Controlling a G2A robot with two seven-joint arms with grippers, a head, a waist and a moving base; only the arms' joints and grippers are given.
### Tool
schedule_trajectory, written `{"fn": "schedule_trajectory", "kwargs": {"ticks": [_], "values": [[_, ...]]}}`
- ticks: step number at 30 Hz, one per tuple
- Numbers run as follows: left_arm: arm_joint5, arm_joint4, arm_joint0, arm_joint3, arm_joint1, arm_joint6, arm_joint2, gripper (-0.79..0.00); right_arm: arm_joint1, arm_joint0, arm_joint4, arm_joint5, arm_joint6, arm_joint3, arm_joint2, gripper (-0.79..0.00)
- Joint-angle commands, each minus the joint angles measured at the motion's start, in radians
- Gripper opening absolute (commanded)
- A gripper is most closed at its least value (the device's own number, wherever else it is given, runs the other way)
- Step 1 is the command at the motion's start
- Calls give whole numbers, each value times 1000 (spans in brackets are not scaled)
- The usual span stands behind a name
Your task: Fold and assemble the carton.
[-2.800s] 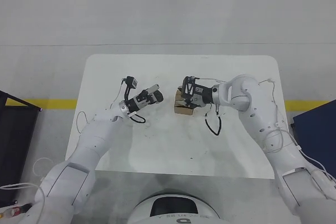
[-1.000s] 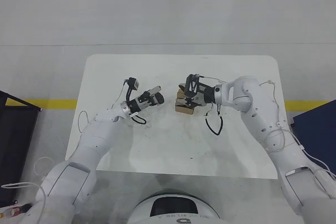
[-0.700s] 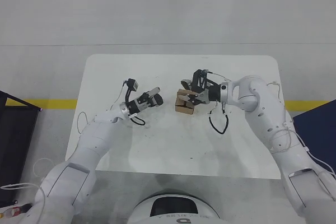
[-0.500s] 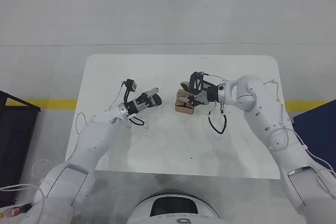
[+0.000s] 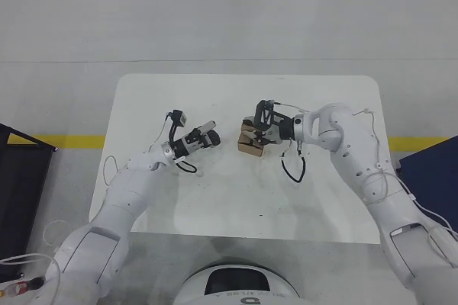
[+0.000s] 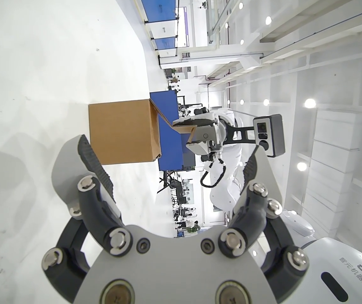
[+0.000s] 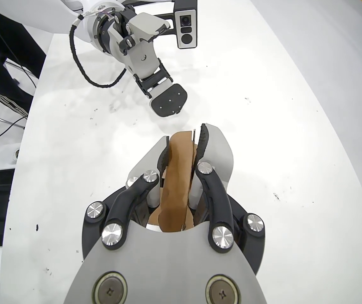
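Observation:
A small brown carton (image 5: 250,143) stands near the middle of the white table (image 5: 244,191). In the left wrist view the carton (image 6: 122,131) is upright with one top flap raised. My right gripper (image 5: 257,131) sits over the carton's top and is shut on that brown flap (image 7: 181,159), which runs between its two fingers. My left gripper (image 5: 211,136) hovers just to the carton's left, a short gap away, and is open with nothing between its fingers (image 6: 92,159). From the right wrist the left gripper (image 7: 168,99) shows beyond the flap.
A black cable (image 5: 291,169) loops from the right arm onto the table beside the carton. A dark frame (image 5: 4,198) stands off the table's left edge. Bare white tabletop lies in front of and behind the carton.
The right gripper rose and swung right above the carton, then came back down onto its top, still holding the flap. The left gripper drifted slightly nearer my body.

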Motion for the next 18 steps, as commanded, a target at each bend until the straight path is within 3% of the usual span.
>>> {"fn": "schedule_trajectory", "kwargs": {"ticks": [1, 8, 12, 18], "values": [[1, 3, 4, -4, -1, 6, 3, 0, 1, -3, -14, -2, -10, -2, 0, -699], [0, 17, 14, -17, -4, 26, 12, 0, 13, -33, -100, 12, -76, -36, 16, -736], [0, 31, 17, -25, -4, 37, 17, 0, 24, -87, -249, 83, -151, -118, 25, -785], [10, 59, 20, -50, -5, 62, 25, 0, 45, -177, -441, 150, -273, -211, 39, -785]]}}
